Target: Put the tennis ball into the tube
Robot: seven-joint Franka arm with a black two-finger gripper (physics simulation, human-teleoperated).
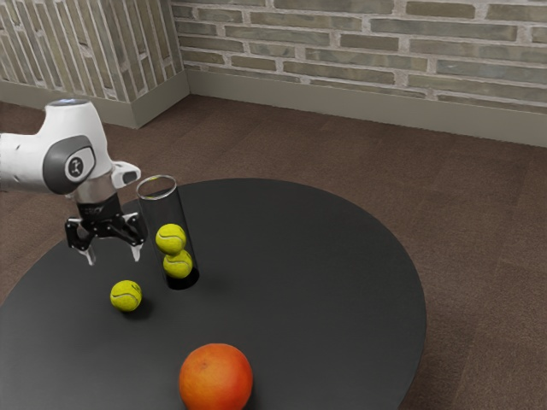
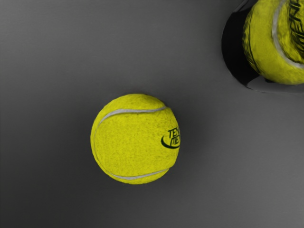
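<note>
1. The black two-finger gripper (image 1: pixel 114 254) had its jaws spread apart, and they grasped nothing.
2. The loose yellow felt tennis ball (image 1: pixel 126 295) lay on the round black table (image 1: pixel 299 282), below these jaws.
3. Beside the jaws stood the clear cylindrical tube (image 1: pixel 164 211) with a dark base; two yellow tennis balls (image 1: pixel 171 239) were already inside.
4. For the loose ball, it seemed, the grasping, the lifting and the inserting were all left.

One tennis ball (image 2: pixel 135 142) on dark tabletop (image 2: pixel 71 57) — another inside the tube (image 2: pixel 233 47).
</note>
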